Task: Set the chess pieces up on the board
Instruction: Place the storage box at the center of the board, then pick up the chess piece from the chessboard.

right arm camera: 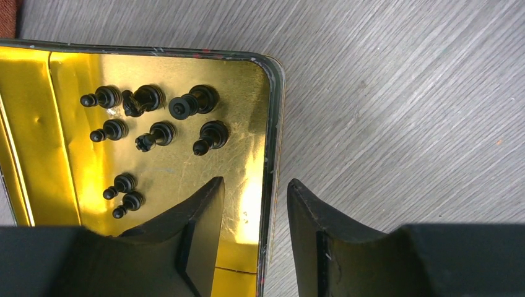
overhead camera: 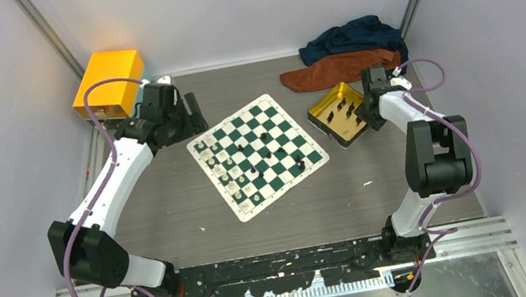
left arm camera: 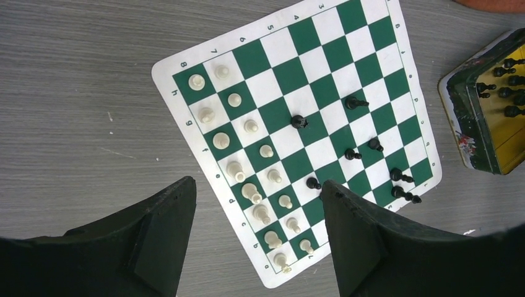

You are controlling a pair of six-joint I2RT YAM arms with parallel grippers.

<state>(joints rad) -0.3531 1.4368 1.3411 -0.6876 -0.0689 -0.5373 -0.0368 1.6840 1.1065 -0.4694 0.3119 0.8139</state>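
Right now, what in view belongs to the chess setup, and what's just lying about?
Job: board; cream-white pieces lined up on it; black pieces scattered on it; remaining black pieces lying in the gold tin.
Lying about: yellow box; dark blue cloth; rust-orange cloth.

Left gripper (left arm camera: 258,184) fingers dark, spread wide at bottom edge, nothing between. Green-and-white board (left arm camera: 322,93) lies askew on grey table (left arm camera: 80,93). Cream-white pieces (left arm camera: 251,125) in two rows along its left side; black pieces (left arm camera: 299,121) scattered right. Gold tin (left arm camera: 477,124) at right edge holds more black ones
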